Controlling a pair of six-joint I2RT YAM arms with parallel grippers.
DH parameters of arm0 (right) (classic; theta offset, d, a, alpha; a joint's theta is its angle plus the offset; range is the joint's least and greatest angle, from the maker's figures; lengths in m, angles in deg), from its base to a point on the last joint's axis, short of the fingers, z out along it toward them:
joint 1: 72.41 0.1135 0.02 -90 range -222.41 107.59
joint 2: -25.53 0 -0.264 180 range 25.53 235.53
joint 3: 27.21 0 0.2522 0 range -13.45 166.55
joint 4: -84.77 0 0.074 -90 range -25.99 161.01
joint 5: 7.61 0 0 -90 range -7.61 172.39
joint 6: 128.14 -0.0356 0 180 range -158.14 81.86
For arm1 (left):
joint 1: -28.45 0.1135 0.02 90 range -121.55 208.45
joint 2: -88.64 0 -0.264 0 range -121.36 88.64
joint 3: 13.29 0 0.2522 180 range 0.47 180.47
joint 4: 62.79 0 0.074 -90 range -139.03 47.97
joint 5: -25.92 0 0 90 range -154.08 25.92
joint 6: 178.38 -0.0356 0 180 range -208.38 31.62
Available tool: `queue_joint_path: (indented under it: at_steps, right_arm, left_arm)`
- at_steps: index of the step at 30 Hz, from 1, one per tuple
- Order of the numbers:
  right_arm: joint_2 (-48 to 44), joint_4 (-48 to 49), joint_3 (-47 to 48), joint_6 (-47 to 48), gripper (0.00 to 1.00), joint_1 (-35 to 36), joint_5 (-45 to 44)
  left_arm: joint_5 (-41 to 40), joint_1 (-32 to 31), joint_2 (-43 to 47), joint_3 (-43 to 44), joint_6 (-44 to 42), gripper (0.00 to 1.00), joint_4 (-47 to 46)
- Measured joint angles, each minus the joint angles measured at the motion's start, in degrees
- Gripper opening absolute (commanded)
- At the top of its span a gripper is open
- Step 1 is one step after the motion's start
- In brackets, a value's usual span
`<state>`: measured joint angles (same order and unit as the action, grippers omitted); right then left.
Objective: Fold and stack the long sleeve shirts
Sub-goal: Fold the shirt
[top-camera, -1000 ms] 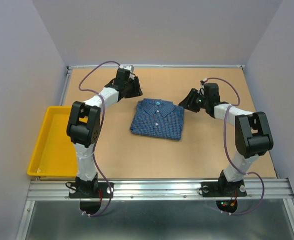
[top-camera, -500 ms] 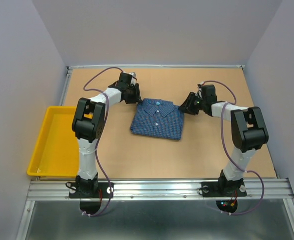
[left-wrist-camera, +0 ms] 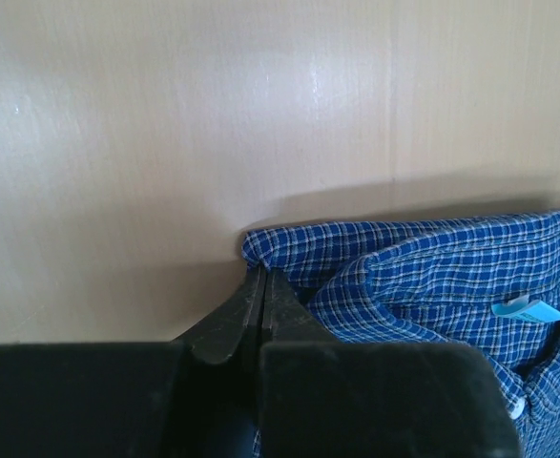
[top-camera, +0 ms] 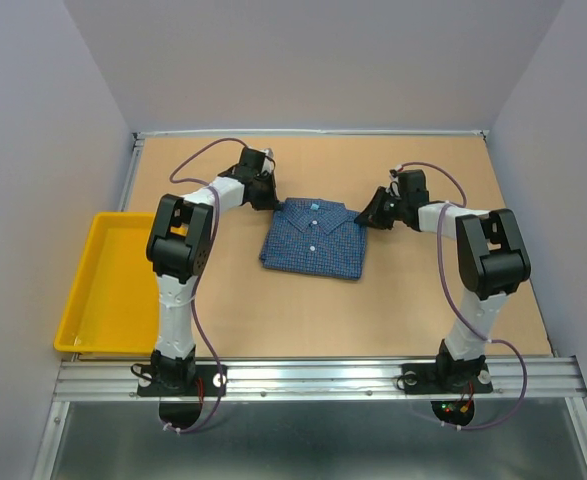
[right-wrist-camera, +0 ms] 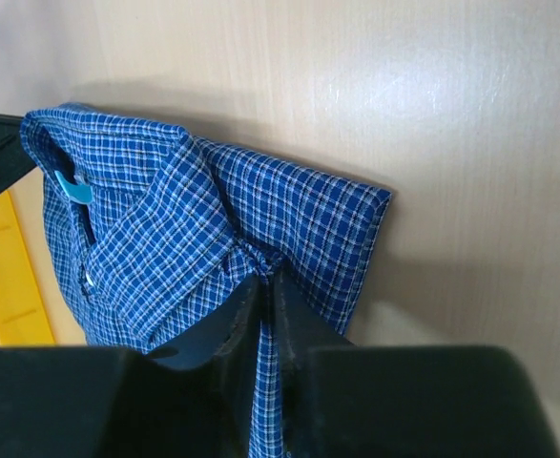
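Wrist views: left end effector (left-wrist-camera: 262, 279) pinches the limp, light shirt (left-wrist-camera: 432, 277) at ten o'clock, right end effector (right-wrist-camera: 265, 281) at two o'clock.

The tan worktop (top-camera: 423, 300) carries a folded blue checked shirt (top-camera: 313, 240) near its middle and a yellow tray (top-camera: 93, 290) at its left edge.

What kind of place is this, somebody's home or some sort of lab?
Most likely a robotics lab workcell: a left arm and right arm bolted to an aluminium rail at the edge of a wooden table, plain walls boxing it in, a yellow tray and one folded blue checked shirt.
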<state>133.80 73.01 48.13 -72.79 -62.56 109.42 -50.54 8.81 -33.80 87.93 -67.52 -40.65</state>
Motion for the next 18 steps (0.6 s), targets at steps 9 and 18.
queue_joint_path:
  at_steps: [9, 18]
  right_arm:
    - [0.00, 0.00, 0.00, 0.42, 0.01, -0.02, -0.59]
    - [-1.62, -0.11, -0.04, 0.42, 0.01, -0.02, -2.71]
  left_arm:
    - [-0.04, 0.00, -0.20, 0.00, 0.02, 0.06, -0.02]
    - [-0.07, 0.09, -0.20, 0.00, 0.07, 0.06, -0.02]
